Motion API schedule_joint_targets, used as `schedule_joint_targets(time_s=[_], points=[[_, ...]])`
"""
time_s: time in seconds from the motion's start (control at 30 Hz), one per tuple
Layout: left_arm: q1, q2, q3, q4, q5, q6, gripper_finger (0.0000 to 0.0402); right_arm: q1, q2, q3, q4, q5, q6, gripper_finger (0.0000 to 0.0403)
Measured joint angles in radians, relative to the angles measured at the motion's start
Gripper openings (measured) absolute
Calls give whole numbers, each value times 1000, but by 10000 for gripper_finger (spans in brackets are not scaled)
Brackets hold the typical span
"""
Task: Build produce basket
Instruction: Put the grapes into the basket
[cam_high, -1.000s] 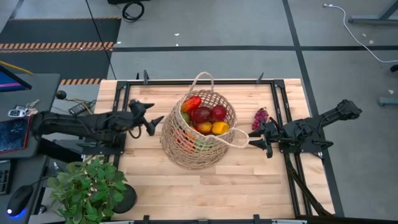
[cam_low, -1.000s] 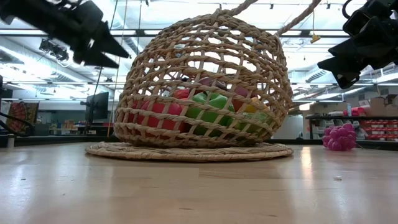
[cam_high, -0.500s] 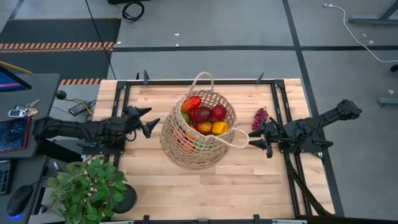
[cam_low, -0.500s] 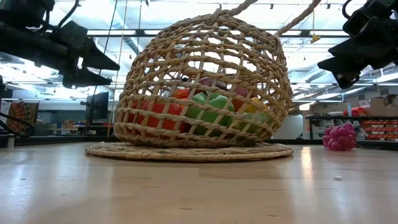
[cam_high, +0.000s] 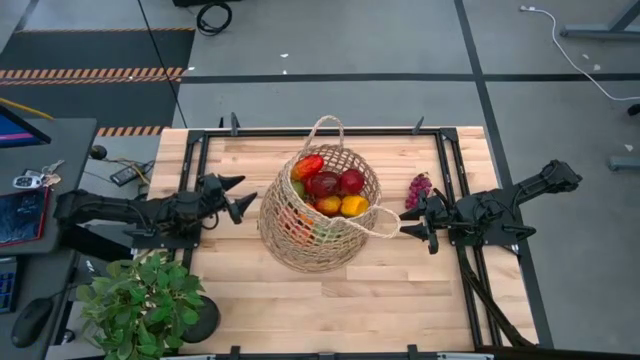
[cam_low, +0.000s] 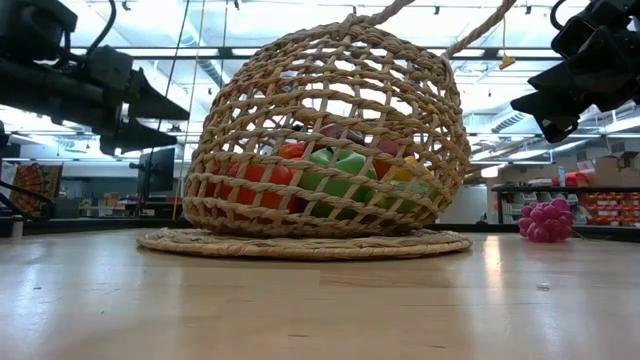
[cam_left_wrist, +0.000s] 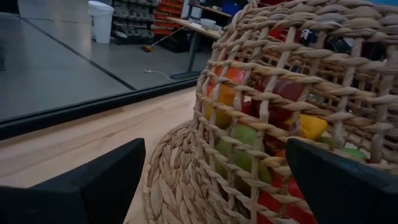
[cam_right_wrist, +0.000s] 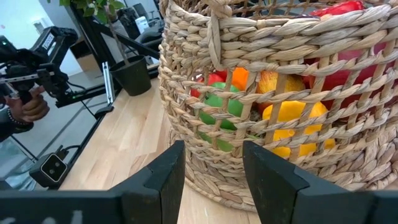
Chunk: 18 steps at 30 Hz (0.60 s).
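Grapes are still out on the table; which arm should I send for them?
Right, probably. The grape bunch lies on the table beside the right end effector, which is open and empty. The left end effector is across the basket.

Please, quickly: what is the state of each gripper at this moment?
Left gripper: open, holding nothing, beside the large round tan wicker basket.
Right gripper: open, holding nothing, on the basket's other side, near the purple grape bunch.

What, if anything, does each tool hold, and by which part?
Nothing. The left tool is open and empty beside the basket; the right tool is open, with one basket handle near it, ungripped.
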Motion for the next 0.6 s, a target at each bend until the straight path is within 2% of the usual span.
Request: schedule_joint_targets(time_s=[0.2, 0.43, 0.6], points=[[-10, 0, 0, 0, 8, -18, 394, 0, 0, 0, 0, 0, 0, 167], [-34, 0, 0, -2, 88, -35, 394, 0, 0, 0, 0, 0, 0, 167], [-67, 0, -1, -3, 99, -4, 394, 0, 0, 0, 0, 0, 0, 167]])
